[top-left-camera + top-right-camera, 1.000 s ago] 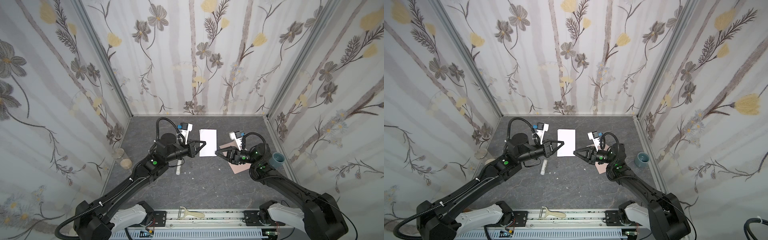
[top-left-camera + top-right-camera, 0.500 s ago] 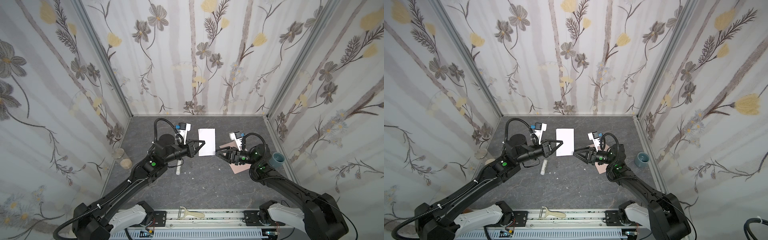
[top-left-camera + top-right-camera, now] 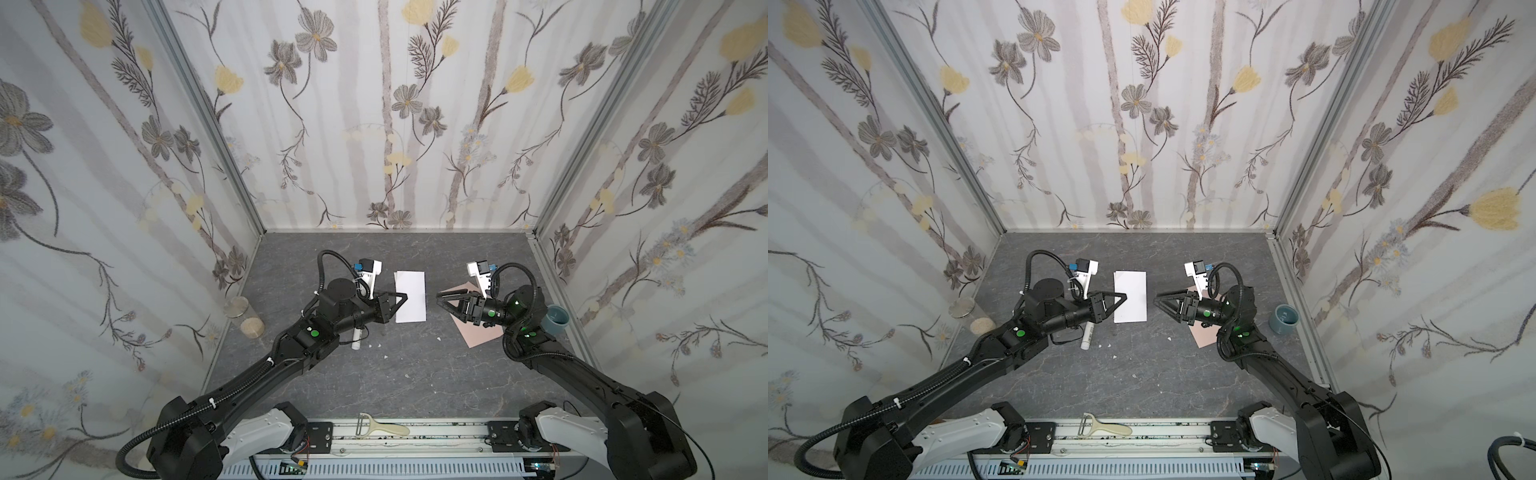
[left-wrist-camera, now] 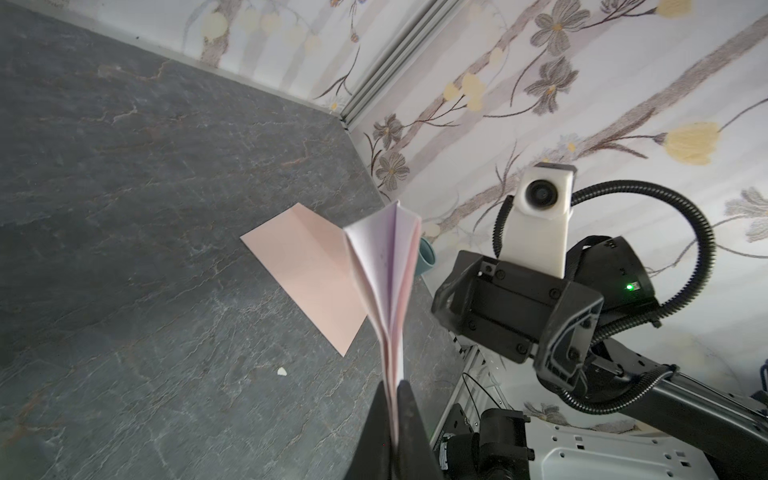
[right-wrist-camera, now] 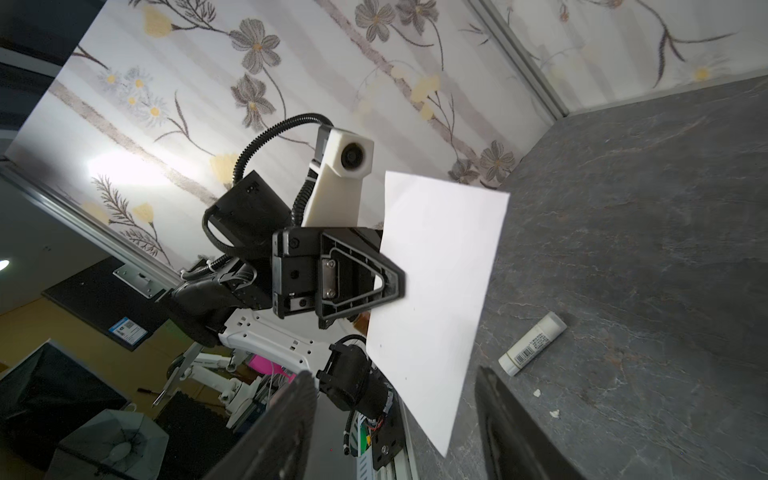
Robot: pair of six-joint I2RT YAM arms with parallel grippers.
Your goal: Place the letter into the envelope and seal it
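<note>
Left gripper clamped on the letter at its 9 o'clock edge, right gripper parted, empty, at its 3 o'clock near the envelope; glue stick barcode print illegible.

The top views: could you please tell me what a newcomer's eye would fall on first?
The white letter hangs in mid-air at the centre, pinched in the shut left claw. Facing it, the right claw stands open and empty, over the pink envelope lying flat.
</note>
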